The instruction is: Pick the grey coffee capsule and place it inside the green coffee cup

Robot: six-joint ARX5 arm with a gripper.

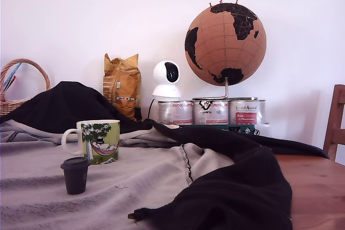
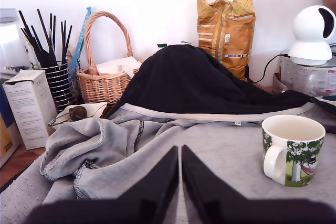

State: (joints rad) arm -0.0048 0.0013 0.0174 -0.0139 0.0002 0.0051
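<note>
Nothing of the task is done yet, as far as you can see here. The grey coffee capsule [image 1: 75,175] stands upright on the grey cloth [image 1: 140,181] that covers the table, near the table's front edge toward the exterior view's left, untouched. The green coffee cup [image 1: 98,141] stands just behind it, close but apart, its handle turned to the exterior view's left; the wrist view shows the cup's inside bare and white, so no capsule is in it.

Your gripper [image 2: 180,182] shows only in the wrist view, low over the grey cloth with its jaws together, just a thin slit between the dark fingers, and nothing held. The capsule does not appear in that view at all, so you are not lined up on it.

Everything is left, by my reading: part the jaws, bring the gripper over the capsule, close on its tapered body, lift, carry it over the cup's mouth and let go
</note>
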